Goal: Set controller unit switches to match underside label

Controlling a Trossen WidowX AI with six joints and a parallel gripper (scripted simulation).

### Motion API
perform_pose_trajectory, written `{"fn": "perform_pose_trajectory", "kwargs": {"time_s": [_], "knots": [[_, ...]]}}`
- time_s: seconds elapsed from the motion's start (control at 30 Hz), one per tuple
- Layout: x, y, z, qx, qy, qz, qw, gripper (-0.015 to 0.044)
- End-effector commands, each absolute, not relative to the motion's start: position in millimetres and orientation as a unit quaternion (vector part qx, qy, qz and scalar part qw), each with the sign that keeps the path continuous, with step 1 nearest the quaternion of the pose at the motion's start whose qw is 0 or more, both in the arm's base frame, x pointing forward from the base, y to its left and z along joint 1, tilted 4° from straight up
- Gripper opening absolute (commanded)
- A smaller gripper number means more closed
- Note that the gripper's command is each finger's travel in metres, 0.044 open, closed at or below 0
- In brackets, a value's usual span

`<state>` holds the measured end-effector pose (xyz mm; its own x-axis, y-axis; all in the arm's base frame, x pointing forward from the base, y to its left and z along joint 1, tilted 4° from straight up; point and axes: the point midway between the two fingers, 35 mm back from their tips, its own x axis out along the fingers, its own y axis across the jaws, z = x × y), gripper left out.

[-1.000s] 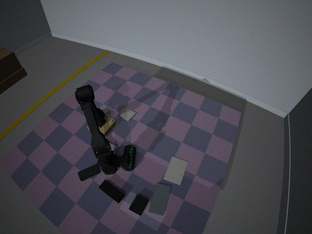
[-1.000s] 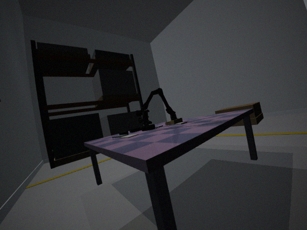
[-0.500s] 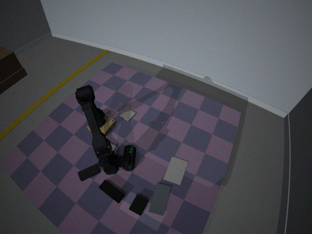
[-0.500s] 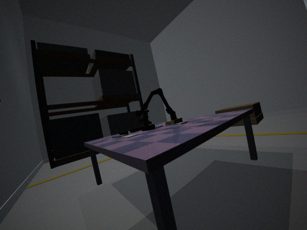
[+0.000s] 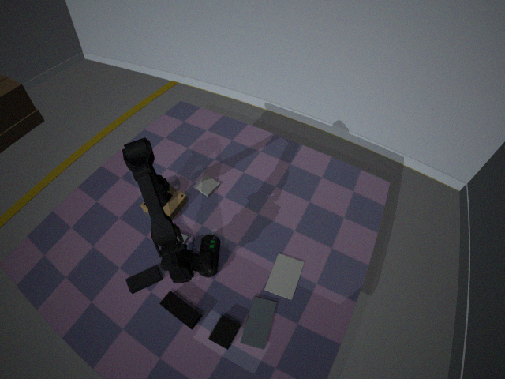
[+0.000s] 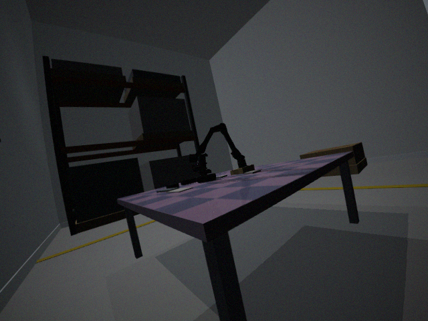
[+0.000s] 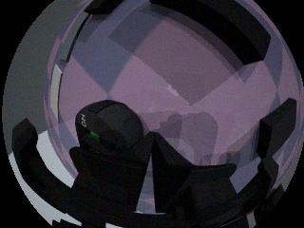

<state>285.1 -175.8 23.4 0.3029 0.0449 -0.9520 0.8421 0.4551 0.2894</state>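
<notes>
The dark grey controller unit (image 5: 211,249) (image 6: 206,177) (image 7: 111,119) sits on the checkered bench top. In the wrist view it lies just left of the fingertips, with an "ON" mark and one green switch end visible. In the top view a pair of green patches shows near its upper end; the arm hides or shades the rest. My gripper (image 7: 152,136) is shut and empty, its tips low beside the unit; contact cannot be made out. The other switch settings are not readable, and the underside label is hidden.
Black blocks (image 5: 144,279) (image 5: 181,309) (image 5: 224,331) lie below the arm in the top view. A grey-green plate (image 5: 259,322) and a pale plate (image 5: 285,275) lie to the right. A small pale plate (image 5: 207,186) lies near the tan arm base (image 5: 176,204).
</notes>
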Motion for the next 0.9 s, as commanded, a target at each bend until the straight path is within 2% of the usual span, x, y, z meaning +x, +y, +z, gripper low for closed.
{"fn": "perform_pose_trajectory", "kwargs": {"time_s": [0.0, 0.37, 0.53, 0.87], "knots": [[287, -175, 23, 0.434, 0.512, -0.294, 0.681, 0.0000], [298, -171, 24, 0.434, 0.512, -0.293, 0.681, 0.0000], [275, -176, 73, 0.433, 0.512, -0.294, 0.681, 0.0000], [275, -170, 77, 0.431, 0.517, -0.297, 0.677, 0.0000]]}}
